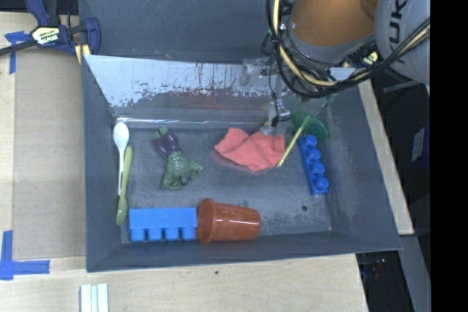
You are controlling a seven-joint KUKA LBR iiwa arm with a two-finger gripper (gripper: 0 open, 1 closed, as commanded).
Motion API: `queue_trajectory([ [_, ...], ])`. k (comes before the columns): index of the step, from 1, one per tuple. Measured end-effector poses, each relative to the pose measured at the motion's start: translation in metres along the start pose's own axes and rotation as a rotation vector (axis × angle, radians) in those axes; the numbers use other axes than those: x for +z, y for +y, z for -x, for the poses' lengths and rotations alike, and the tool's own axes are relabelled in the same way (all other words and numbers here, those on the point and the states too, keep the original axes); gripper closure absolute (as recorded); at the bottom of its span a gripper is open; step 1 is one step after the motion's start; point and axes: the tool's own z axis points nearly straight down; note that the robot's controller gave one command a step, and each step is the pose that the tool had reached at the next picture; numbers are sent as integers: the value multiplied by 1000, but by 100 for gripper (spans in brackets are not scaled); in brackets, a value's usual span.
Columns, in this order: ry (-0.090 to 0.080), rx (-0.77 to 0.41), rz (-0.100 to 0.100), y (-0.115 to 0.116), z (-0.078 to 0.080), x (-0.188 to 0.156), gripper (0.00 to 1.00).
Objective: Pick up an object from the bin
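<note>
Grey bin [175, 25]: arm [413, 7] reaches in from the right, gripper [278, 117] pointing down at the far edge of the pink cloth [248, 150]; open or closed, can't tell.

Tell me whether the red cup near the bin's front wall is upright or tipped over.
Tipped over: the red cup lies on its side on the floor of the bin, beside the blue block.
</note>
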Motion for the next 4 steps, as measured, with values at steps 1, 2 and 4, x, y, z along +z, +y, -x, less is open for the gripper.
queue_trajectory([
  [1, -7, 222, 0, 30, -20, 68, 0],
  [2, -10, 150, -1, 22, -36, 109, 0],
  [4, -12, 205, 0, -7, -22, 160, 0],
])
